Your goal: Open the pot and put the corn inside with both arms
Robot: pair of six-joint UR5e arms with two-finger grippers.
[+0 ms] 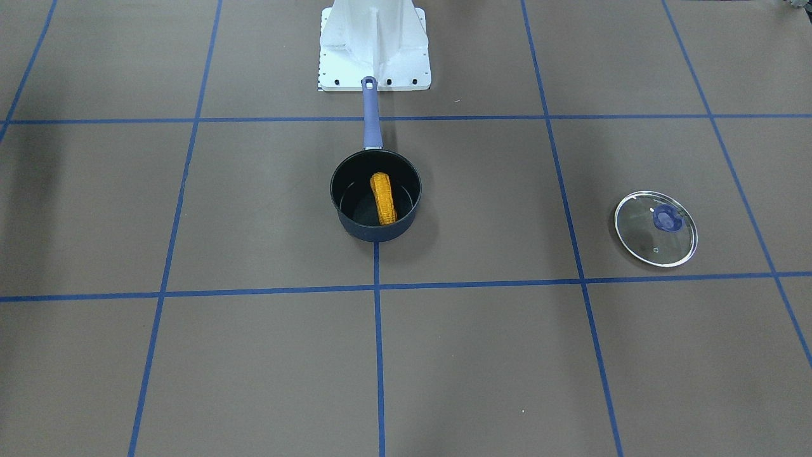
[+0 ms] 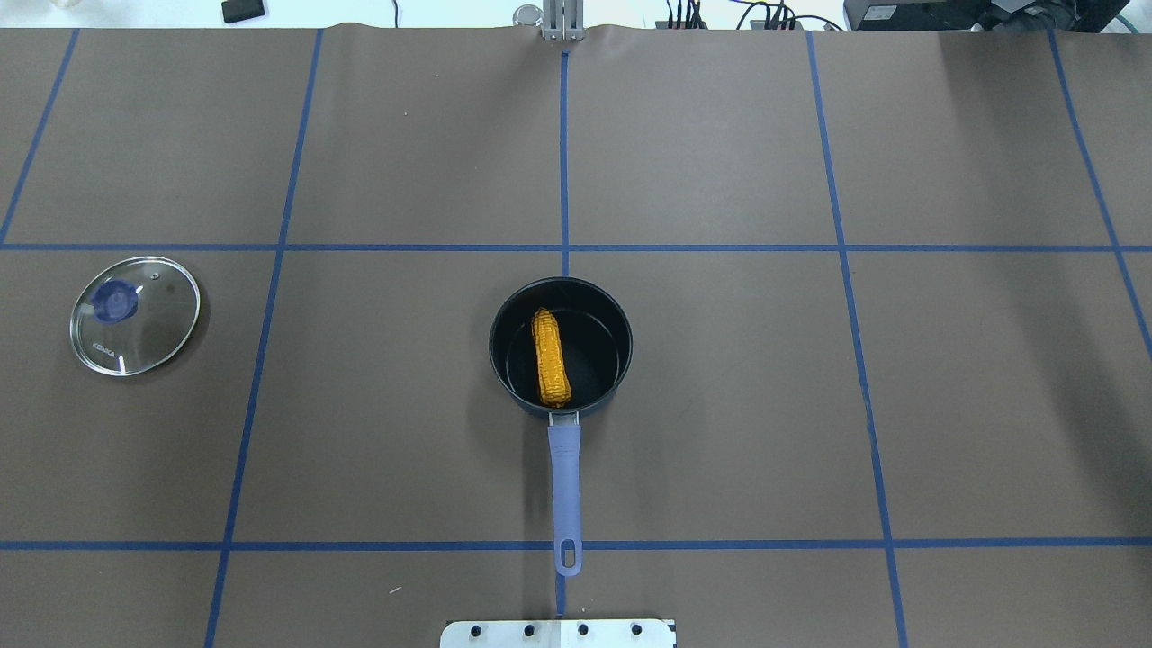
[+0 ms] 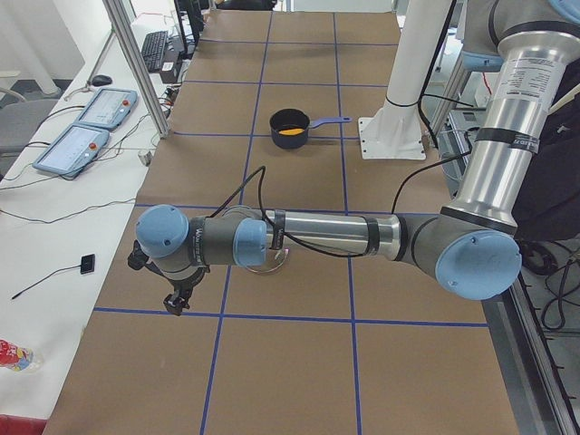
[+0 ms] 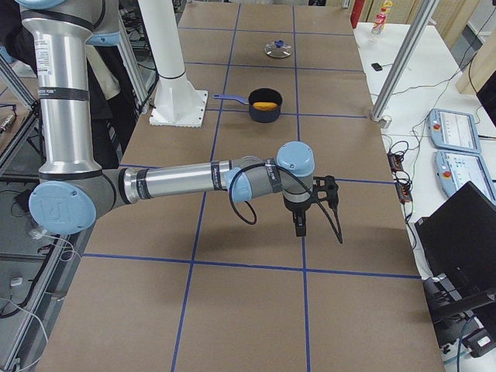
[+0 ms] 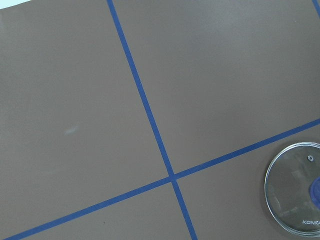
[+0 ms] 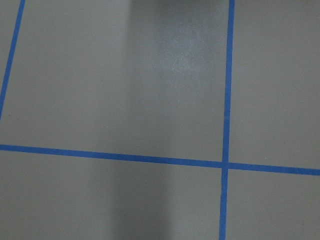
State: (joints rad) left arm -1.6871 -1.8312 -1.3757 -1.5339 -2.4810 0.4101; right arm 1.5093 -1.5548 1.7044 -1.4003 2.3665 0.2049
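Note:
The dark navy pot stands uncovered at the table's middle, its purple handle pointing toward the robot base. The yellow corn lies inside it, as the overhead view also shows for the corn and pot. Both arms are far from the pot. My left gripper hangs over the table's left end near the lid, and my right gripper over the right end. Each shows in a side view only, and each is open.
The round glass lid with a blue knob lies flat on the table on my left side; it also shows in the front view and the left wrist view. The white base mount stands behind the pot handle.

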